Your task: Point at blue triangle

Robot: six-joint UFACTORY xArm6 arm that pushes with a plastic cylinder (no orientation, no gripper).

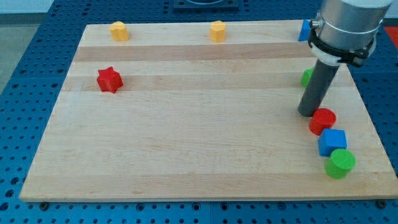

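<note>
The blue triangle [304,31] sits at the board's top right corner, mostly hidden behind the arm's grey body. My tip [308,114] rests on the board at the view's right, well below the blue triangle. It is just left of and touching or nearly touching the red cylinder [323,121]. A green block [306,78] peeks out from behind the rod, its shape unclear.
A blue cube [332,142] and a green cylinder [340,163] lie below the red cylinder near the right edge. A red star [109,79] is at the left. Two yellow blocks [119,30] [217,30] sit along the top edge of the wooden board [186,124].
</note>
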